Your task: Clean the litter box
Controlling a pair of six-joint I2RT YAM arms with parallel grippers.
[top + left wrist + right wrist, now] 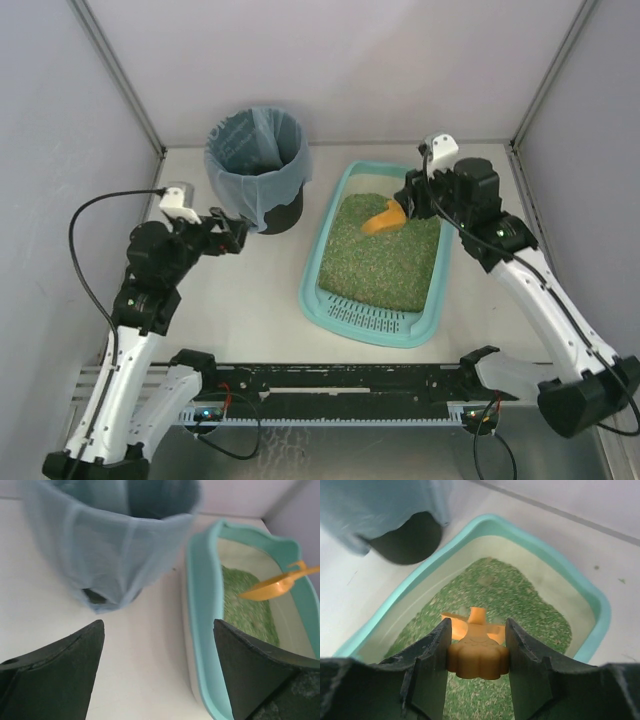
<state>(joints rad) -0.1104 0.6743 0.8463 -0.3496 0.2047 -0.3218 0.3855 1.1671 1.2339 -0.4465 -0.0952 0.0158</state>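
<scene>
The light-teal litter box [322,262] lies right of centre, its slotted grille at the near end, green litter [380,250] inside. It also shows in the left wrist view [200,605] and the right wrist view [600,605]. My right gripper [408,203] is shut on the handle of the orange scoop [384,218], whose blade sits over the far part of the litter. The handle [477,657] is clamped between the fingers. My left gripper [236,236] is open and empty, above the table just in front of the bin, its fingertips [90,645] wide apart.
The round black bin with a blue bag [256,165] stands at the far left of the box and shows in the left wrist view [110,545] and the right wrist view [395,515]. Grey walls close the back and sides.
</scene>
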